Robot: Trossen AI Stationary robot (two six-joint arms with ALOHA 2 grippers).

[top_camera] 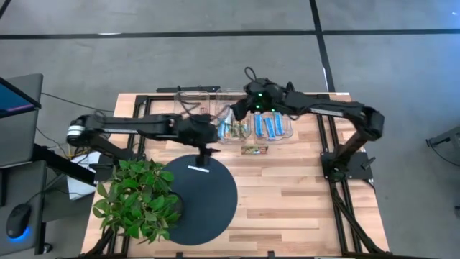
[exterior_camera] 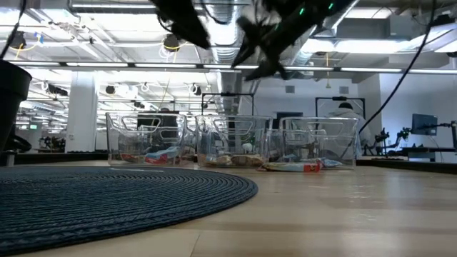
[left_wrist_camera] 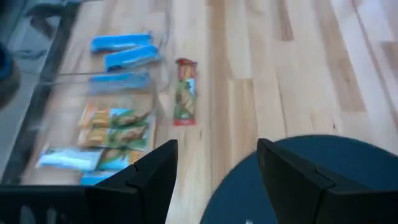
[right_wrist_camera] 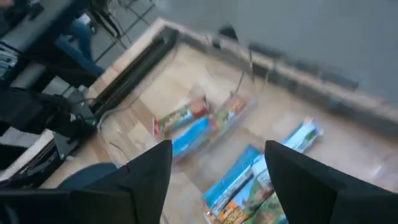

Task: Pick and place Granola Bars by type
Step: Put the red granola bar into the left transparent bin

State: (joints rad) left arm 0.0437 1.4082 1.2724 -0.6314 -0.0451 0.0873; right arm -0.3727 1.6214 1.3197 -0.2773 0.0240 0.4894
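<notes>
Three clear bins stand in a row at the far middle of the table. Several blue granola bars lie in the right bin, and green-and-orange ones in the middle bin. The left bin holds a red-green bar and a blue bar. One red-green bar lies flat on the bare wood just in front of the bins. My left gripper hangs open above the mat's far edge, short of that bar. My right gripper hangs open in the air over the bins, holding nothing.
A dark round woven mat covers the near left of the table, with a thin white strip on it. A leafy green plant stands at the near left corner. Bare wood lies to the near right.
</notes>
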